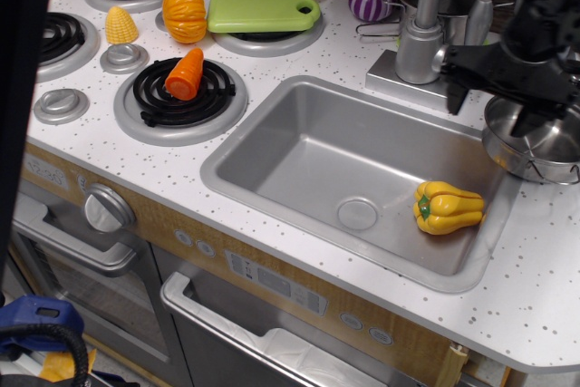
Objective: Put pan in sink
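Black tool (494,97) is hovering, fingers spread apart, over the small shiny steel pan (536,144) at 3 o'clock. I'd be pinching its near rim squarely, then lifting clear before heading to 9 o'clock into the grey rectangular sink (299,147), dodging the yellow pepper (447,208).

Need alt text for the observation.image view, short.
A black robot claw hangs open over the rim of a small steel pan on the white counter, right of a grey sink. The sink holds only a yellow pepper. To the left, toy vegetables and a green cutting board sit on stove burners.
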`<action>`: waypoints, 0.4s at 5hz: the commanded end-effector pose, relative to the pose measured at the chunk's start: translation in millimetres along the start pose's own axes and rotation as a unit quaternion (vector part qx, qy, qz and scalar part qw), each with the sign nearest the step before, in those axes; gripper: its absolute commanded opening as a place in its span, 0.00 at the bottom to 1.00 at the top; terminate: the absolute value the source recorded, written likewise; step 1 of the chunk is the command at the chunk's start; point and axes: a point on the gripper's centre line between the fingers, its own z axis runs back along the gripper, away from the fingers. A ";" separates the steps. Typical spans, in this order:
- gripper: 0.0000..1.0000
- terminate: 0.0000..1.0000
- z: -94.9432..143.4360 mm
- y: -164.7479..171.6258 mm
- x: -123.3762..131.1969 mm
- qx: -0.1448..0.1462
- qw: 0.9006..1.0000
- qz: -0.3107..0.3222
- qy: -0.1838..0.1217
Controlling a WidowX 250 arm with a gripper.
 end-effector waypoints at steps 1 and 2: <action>1.00 0.00 -5.9 3.3 5.5 -0.031 0.999 0.000 -0.029; 1.00 0.00 -18.2 3.5 11.6 -0.056 0.998 0.002 -0.025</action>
